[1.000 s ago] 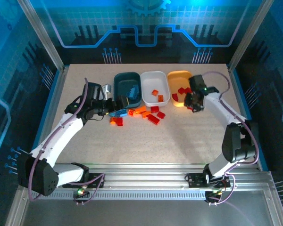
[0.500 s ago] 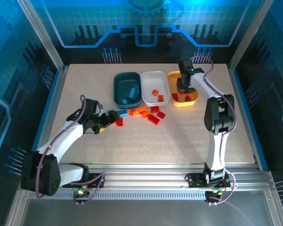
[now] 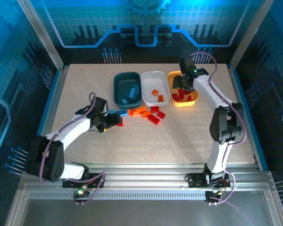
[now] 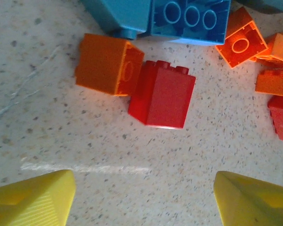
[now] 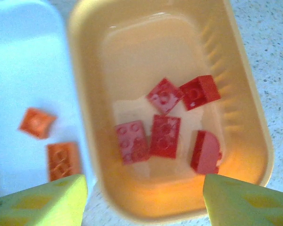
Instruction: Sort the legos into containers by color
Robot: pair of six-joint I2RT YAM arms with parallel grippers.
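Speckled pale desk (image 3: 188,136), with three tubs in a row at the back: a teal tub (image 3: 118,89), a white tub (image 3: 153,80) and a yellow tub (image 5: 245,117). The right tool (image 5: 144,197) hangs over the yellow tub, fingers spread wide and holding nothing. Five red bricks (image 5: 165,135) lie in that tub. Two orange bricks (image 5: 61,160) lie in the white tub. Blue bricks (image 3: 130,92) lie in the teal tub. The left tool (image 4: 144,193) is low over the desk, spread and empty. Just ahead of it a red brick (image 4: 162,94) touches an orange brick (image 4: 106,63). More loose bricks (image 3: 153,117) lie near the tubs.
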